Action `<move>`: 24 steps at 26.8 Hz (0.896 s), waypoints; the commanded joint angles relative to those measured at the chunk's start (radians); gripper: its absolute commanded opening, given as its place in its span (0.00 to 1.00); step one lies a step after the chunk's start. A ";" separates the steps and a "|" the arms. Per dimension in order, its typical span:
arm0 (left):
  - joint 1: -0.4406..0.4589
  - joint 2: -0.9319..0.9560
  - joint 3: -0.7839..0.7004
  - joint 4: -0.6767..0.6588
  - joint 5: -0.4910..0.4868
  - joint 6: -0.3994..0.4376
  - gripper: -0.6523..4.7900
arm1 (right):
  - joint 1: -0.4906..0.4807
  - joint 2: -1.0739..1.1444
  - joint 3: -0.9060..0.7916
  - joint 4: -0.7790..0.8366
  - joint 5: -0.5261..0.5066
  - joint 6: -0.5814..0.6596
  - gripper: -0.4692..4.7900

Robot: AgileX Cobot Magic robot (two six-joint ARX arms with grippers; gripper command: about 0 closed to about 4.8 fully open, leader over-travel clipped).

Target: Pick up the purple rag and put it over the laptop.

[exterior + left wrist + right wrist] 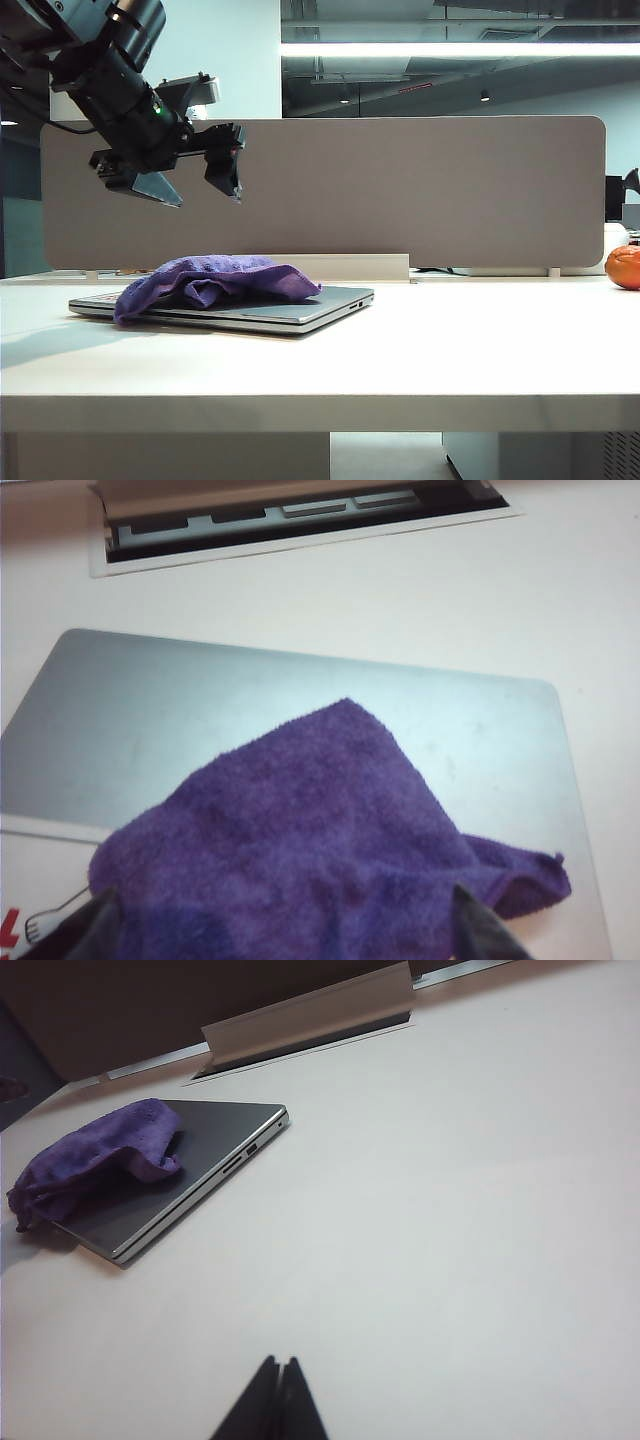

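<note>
The purple rag (208,281) lies crumpled on the closed silver-grey laptop (300,310), covering its left part and drooping over the front edge. My left gripper (198,182) hangs open in the air well above the rag, nothing between its fingers. In the left wrist view the rag (320,850) spreads over the laptop lid (150,720), and the two dark fingertips (85,930) stand wide apart, one on each side of it. My right gripper (280,1365) is shut over bare table, far from the laptop (190,1175) and the rag (95,1150).
A grey partition (420,190) runs behind the white table (450,350). A cable slot (300,520) with a raised lid lies behind the laptop. An orange fruit (623,267) sits at the far right edge.
</note>
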 commanded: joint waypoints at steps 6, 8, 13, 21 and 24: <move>-0.001 -0.064 0.002 -0.158 -0.002 0.007 0.11 | 0.001 0.000 -0.003 0.008 -0.005 0.000 0.13; -0.001 -0.085 0.002 -0.195 -0.002 0.048 0.11 | 0.001 -0.001 -0.003 0.008 -0.010 -0.001 0.13; -0.001 -0.191 -0.002 -0.269 -0.028 0.075 0.11 | 0.000 -0.001 -0.003 0.007 0.026 -0.042 0.13; -0.001 -0.311 -0.003 -0.349 -0.028 0.086 0.11 | 0.000 -0.001 -0.004 0.007 0.143 -0.116 0.13; -0.001 -0.362 -0.024 -0.349 -0.028 0.086 0.11 | 0.000 -0.001 -0.004 0.007 0.200 -0.137 0.13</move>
